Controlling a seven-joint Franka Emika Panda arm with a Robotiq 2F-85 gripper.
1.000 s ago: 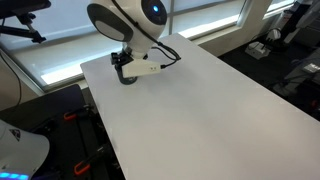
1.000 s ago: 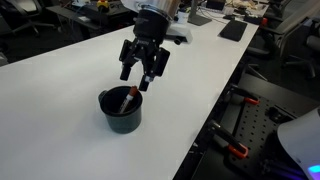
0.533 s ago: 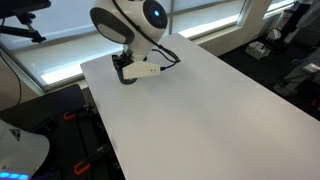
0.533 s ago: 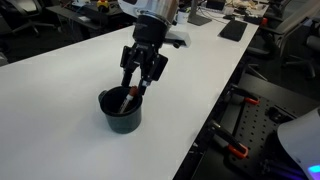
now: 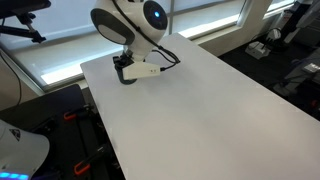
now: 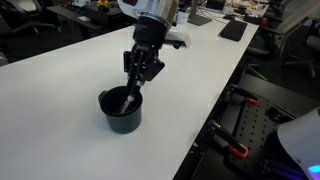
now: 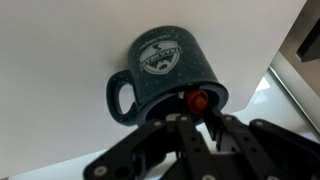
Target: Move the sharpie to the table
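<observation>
gripper [image 6: 133, 90] pinched on the sharpie [image 7: 197, 100] inside the mug [image 7: 160, 62] (wrist frame centre), lifting out and setting on the table [image 6: 205, 95] remain

2 exterior views share the table [image 5: 200, 110]; wrist view looks closely down on mug [image 7: 165, 80]

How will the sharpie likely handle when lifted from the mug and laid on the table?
Probably stiff and light: the sharpie is a short, thin stick. Its round end suggests it may roll on the smooth table. The mug looks sturdy enough that it probably won't tip.
</observation>
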